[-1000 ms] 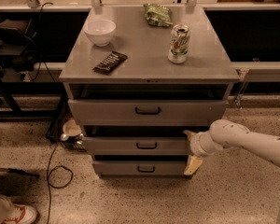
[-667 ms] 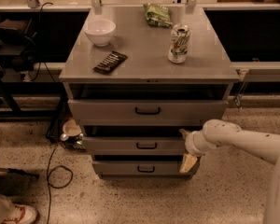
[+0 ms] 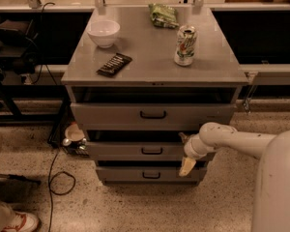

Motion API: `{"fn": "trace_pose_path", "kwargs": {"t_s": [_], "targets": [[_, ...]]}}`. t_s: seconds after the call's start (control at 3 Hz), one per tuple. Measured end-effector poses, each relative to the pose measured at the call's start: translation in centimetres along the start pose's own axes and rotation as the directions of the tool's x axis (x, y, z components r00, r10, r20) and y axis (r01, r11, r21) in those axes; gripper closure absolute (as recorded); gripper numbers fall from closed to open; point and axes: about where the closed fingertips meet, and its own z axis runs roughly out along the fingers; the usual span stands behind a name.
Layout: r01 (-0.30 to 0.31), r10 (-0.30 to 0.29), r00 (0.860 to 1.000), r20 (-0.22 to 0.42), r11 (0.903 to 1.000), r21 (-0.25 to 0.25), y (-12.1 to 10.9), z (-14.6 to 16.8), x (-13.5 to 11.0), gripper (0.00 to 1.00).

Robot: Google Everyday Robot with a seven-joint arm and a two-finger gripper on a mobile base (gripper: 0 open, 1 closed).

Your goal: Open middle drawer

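Observation:
The grey cabinet has three drawers, one above another. The middle drawer point(image 3: 130, 151) has a small black bar handle point(image 3: 152, 151) and stands a little out, with a dark gap above it. My gripper point(image 3: 185, 152) is at the right end of this drawer's front, well right of the handle. Its fingers are spread apart, one pale fingertip point(image 3: 187, 166) below the front panel and the other by the panel's top edge. It holds nothing. The white arm point(image 3: 241, 141) reaches in from the right.
On the cabinet top point(image 3: 150, 64) are a white bowl point(image 3: 103, 32), a dark flat packet point(image 3: 114, 65), a soda can point(image 3: 185, 45) and a green bag point(image 3: 163, 14). Top drawer point(image 3: 152, 115) and bottom drawer point(image 3: 150, 174) flank the middle one. Cables point(image 3: 55, 170) and clutter point(image 3: 72, 137) lie on the floor at left.
My gripper has moved left along the cabinet's right side, onto the right end of the middle drawer's front. The drawers have not visibly moved.

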Motion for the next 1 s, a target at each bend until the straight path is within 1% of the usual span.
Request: {"fn": "trace_pose_path", "kwargs": {"t_s": [0.33,0.67,1.0], "targets": [[-0.019,0.019,1.0,0.014,0.9992,-0.035,-0.1,1.9,0.3,0.18],[-0.042,0.043,0.999,0.019,0.9979,-0.048,0.4,2.2,1.2,0.41],[-0.054,0.056,0.998,0.03,0.9972,-0.052,1.1,1.6,1.6,0.64]]}}
